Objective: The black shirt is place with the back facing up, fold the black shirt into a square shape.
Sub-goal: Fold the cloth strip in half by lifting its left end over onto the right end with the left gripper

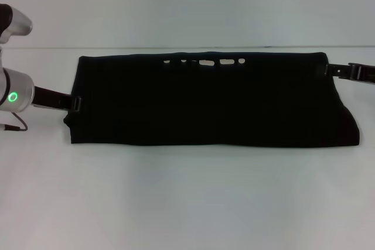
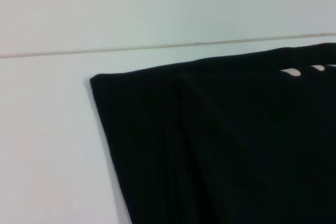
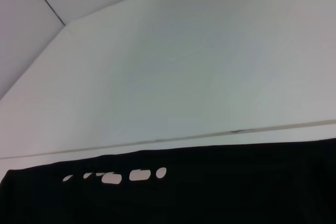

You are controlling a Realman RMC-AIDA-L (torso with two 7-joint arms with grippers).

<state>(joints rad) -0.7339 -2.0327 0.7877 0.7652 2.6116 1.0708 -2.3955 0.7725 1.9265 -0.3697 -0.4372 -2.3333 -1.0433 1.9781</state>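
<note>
Black shirt [image 1: 211,100] lies folded into a wide band on white desk [image 1: 187,203]. Left gripper [image 1: 75,104] at its left edge, right gripper [image 1: 329,69] at far right corner; can't tell jaws' state

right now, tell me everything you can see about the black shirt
The black shirt is plain, soft-looking fabric, lying flat on the white table as a wide band, apparently already folded. White printed marks show near its far edge. The left end effector meets its left edge and the right end effector its far right corner. Whether either one grips the fabric cannot be told.
</note>
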